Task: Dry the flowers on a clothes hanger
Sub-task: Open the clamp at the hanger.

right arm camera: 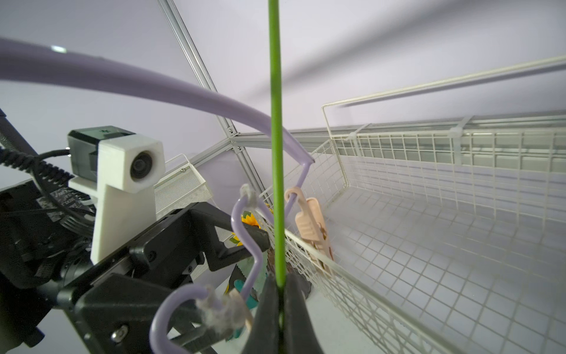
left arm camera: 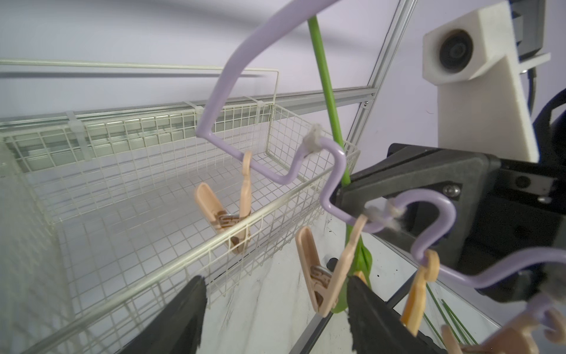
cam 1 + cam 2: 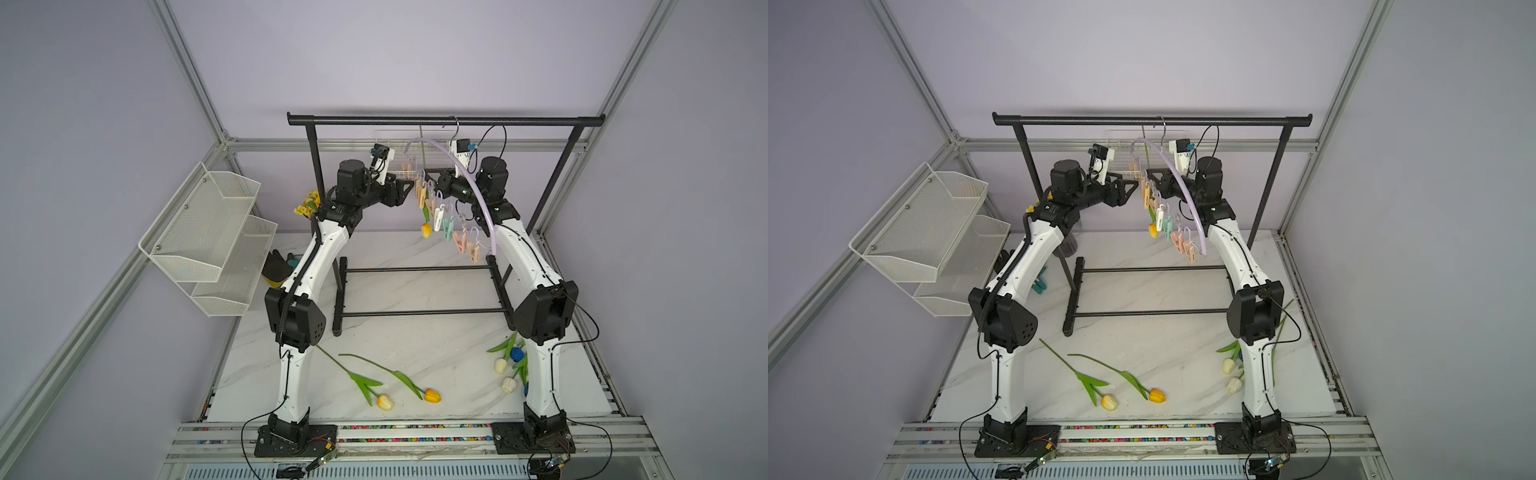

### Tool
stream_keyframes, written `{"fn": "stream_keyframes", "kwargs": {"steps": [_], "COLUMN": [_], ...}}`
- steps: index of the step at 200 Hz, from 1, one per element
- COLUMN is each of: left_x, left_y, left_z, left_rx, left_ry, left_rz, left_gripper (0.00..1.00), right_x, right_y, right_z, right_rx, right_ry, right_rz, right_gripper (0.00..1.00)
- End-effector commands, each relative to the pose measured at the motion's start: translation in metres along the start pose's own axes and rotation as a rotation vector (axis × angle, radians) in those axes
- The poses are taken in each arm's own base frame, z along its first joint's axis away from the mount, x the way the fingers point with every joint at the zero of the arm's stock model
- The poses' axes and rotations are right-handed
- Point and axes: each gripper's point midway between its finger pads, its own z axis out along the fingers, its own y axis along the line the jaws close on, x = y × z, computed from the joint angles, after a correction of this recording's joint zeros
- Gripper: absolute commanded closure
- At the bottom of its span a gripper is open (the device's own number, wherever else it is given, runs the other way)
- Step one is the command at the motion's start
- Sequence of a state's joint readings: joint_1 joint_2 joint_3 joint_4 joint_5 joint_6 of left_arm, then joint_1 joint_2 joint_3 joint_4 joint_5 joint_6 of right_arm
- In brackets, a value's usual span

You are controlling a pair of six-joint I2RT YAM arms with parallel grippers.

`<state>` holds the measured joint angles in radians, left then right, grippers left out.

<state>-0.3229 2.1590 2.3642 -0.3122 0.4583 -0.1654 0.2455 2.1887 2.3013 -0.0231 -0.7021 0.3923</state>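
The lilac clothes hanger (image 3: 469, 183) hangs by its hook from the black rack, with a row of pastel clips under it. My right gripper (image 1: 280, 282) is shut on the green stem (image 1: 275, 138) of one tulip. That tulip hangs head down, its yellow head (image 3: 426, 230) beside the clips. My left gripper (image 2: 275, 294) is open, with a peach clip (image 2: 324, 275) between its fingers, close to one finger. More flowers lie on the table: a yellow tulip (image 3: 385, 402), an orange one (image 3: 432, 395), and white (image 3: 500, 365) and blue (image 3: 516, 354) ones by the right arm.
The black garment rack (image 3: 444, 121) spans the back, its feet on the marble table (image 3: 415, 332). A white wire basket (image 2: 122, 184) sits right behind the hanger. White mesh shelves (image 3: 199, 224) hang on the left frame. A sunflower bouquet (image 3: 307, 203) stands behind the left arm.
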Motion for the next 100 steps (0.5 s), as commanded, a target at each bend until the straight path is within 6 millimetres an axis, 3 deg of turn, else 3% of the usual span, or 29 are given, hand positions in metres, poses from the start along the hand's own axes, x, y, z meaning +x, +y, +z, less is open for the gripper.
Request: {"fn": "stream_keyframes", "kwargs": {"steps": [1,24,100], "left_x": [-0.026,-0.025,-0.021], "left_y": [-0.008,-0.011,-0.020], "left_z": [-0.005,-0.002,0.000], "left_rx": [0.041,0.070,0.133], "left_ry": [-0.070,-0.070,-0.066], "left_rz": [0.026,0.026,0.028], "left_gripper": [0.27,0.23,0.25], "right_x": [0.004,0.007,0.017], "right_y": [-0.005,-0.006,-0.010], "right_z": [0.003,0.004,0.011], "right_rx": [-0.021,-0.026,-0.057], "right_ry": [0.003,0.007,0.015], "right_rz": [0.014,0.020,0.069], "right_gripper": [1.00,1.00,1.00]}}
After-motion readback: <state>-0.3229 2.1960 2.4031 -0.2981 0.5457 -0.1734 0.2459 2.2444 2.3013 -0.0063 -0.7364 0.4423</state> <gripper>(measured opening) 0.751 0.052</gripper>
